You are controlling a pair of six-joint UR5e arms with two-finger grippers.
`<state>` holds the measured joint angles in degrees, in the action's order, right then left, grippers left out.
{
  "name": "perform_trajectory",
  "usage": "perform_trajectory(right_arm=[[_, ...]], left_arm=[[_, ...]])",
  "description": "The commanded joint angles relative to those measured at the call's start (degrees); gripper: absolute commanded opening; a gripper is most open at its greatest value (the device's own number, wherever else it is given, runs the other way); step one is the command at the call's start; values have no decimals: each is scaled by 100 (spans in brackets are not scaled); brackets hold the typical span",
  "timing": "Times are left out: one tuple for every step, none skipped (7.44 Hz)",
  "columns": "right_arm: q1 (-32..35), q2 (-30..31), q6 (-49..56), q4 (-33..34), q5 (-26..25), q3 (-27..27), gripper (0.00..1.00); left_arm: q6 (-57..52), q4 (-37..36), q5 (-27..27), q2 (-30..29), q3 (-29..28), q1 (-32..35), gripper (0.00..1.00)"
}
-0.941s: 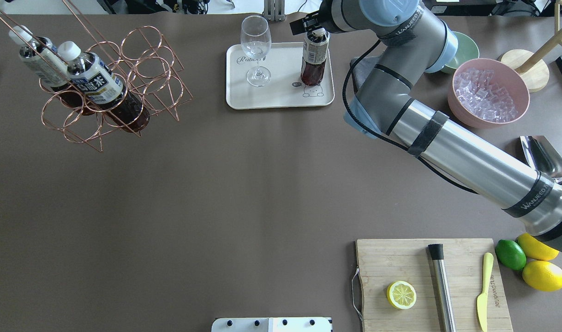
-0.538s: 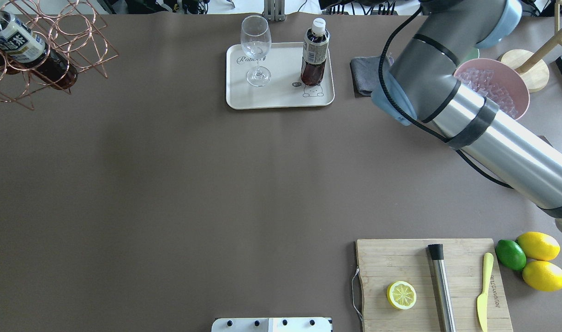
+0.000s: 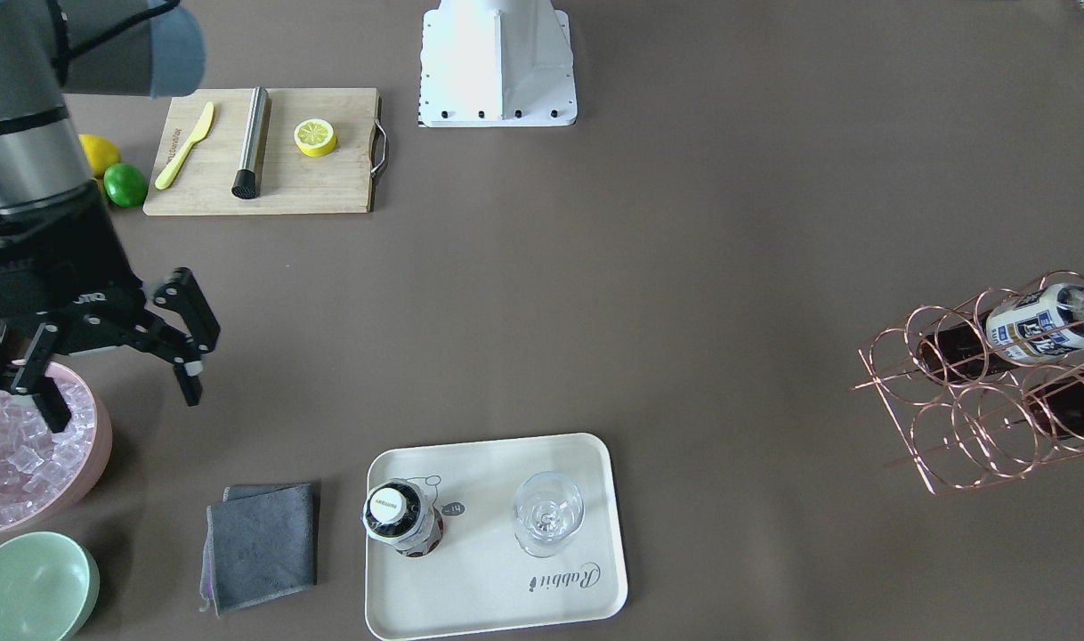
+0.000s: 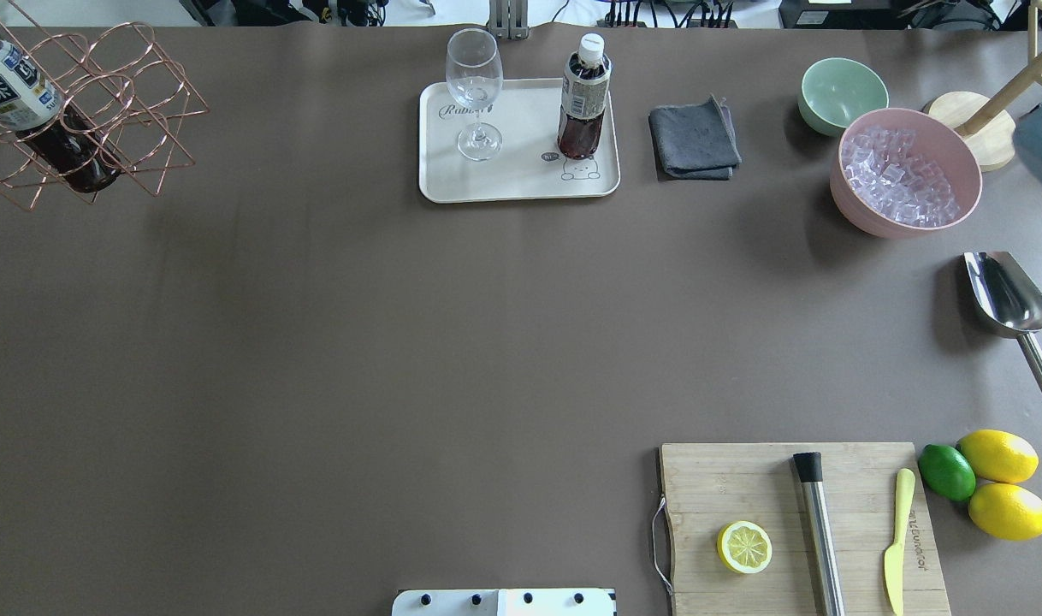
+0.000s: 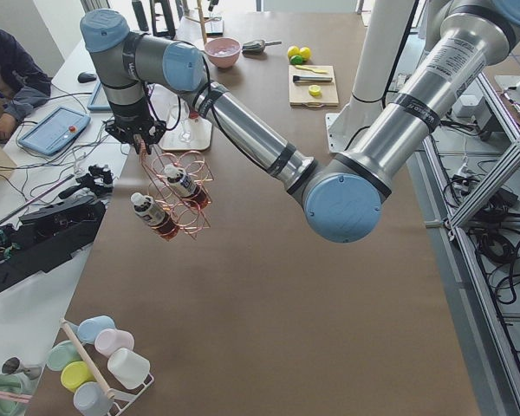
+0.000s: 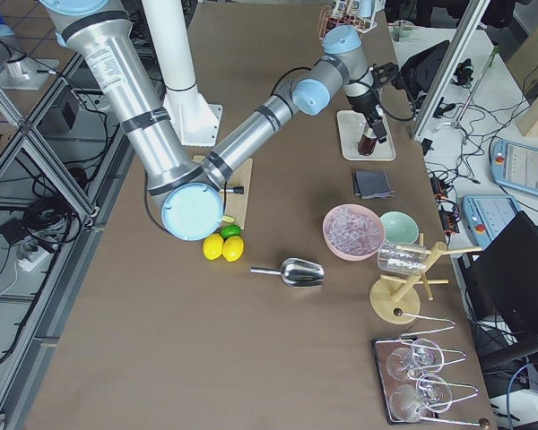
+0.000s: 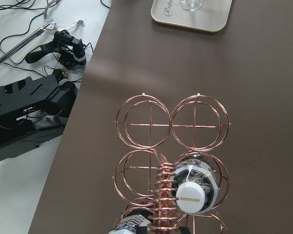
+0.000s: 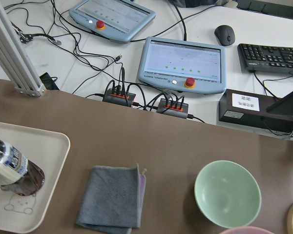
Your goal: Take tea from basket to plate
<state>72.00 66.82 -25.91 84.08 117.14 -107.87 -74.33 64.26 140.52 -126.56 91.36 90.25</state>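
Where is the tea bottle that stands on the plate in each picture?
Front-facing: tea, bottom, left of middle, seen cap-up.
Overhead: tea, top middle.
Exterior left: too hidden behind the left arm to tell.
Exterior right: tea, upper right of middle.
Left wrist: not in it.
Right wrist: tea, left edge.
Shared landmark: the cream plate under it, beside the stemmed glass.

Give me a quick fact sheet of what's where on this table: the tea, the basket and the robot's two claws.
Tea bottle: upright on the cream tray, beside a stemmed glass
Right gripper: open, empty, away from the tray
Wire basket: hanging under the left gripper, two more tea bottles inside
Left grip: cannot tell
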Motion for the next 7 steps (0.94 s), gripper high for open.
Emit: perform_trajectory(right_arm=[[1294,1102,2139,64,1310,-112,100],[1577,1714,2160,39,1747,-95,100],[1963,2173,2169,47,1934,-16,100],[2245,2691,2177,65,1866,28,100],[2587,3044,2169,56,1892,316,100],[2669,3221,2169,74,1901,388,100],[2626,3214,2169,474,1927,433,100]], left_arm=[[-196,481,-139,-27,-591,-69,0],[-213,700,-200,-26,-845,-112,0],[-231,1006,-235,-26,-1143,-122,0],[-240,1384,-331,-9,-1442,-122,0],[-240,1614,-358,8,-1637,-183,0],[-248,1712,-419,9,-1726,-192,0],[-240,1713,-429,9,-1744,-209,0]])
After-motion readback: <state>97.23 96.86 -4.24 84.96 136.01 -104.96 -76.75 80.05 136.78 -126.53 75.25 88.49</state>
